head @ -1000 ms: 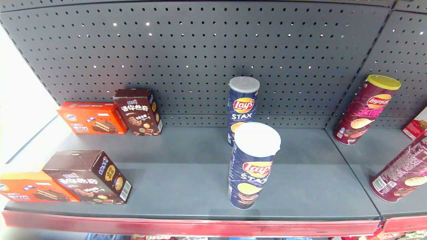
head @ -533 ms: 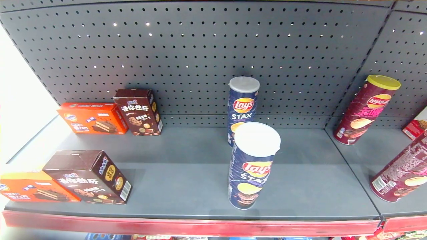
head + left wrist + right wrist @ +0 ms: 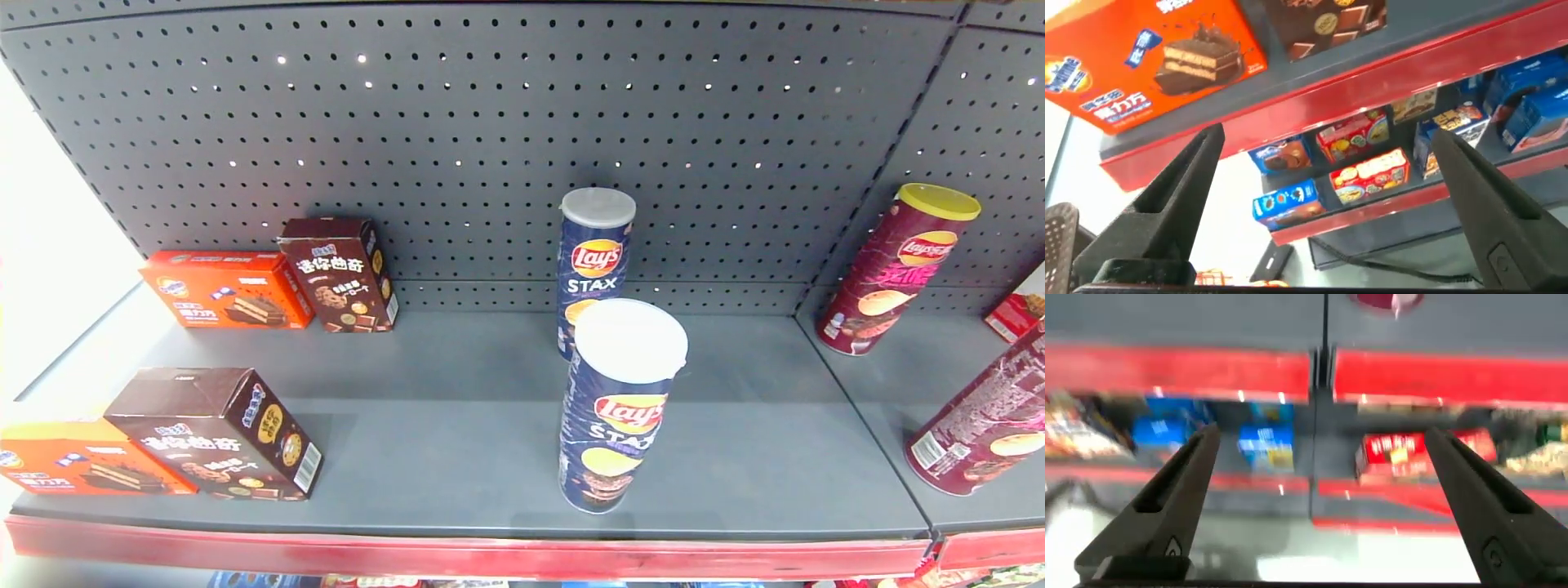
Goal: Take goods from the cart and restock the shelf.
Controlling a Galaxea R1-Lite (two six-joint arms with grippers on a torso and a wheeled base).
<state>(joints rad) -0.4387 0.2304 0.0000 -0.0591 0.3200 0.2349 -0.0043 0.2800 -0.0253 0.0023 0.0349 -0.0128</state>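
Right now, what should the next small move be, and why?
Probably reach to the cart for an item: the left pincer and right pincer are both open and empty, and the shelf has bare floor between the boxes and the blue cans.

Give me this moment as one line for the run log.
left tool: open, empty | right tool: open, empty | shelf: front blue chip can, rear blue chip can, both upright

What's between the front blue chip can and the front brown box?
Bare grey shelf between the front blue chip can and the front brown box, head view.
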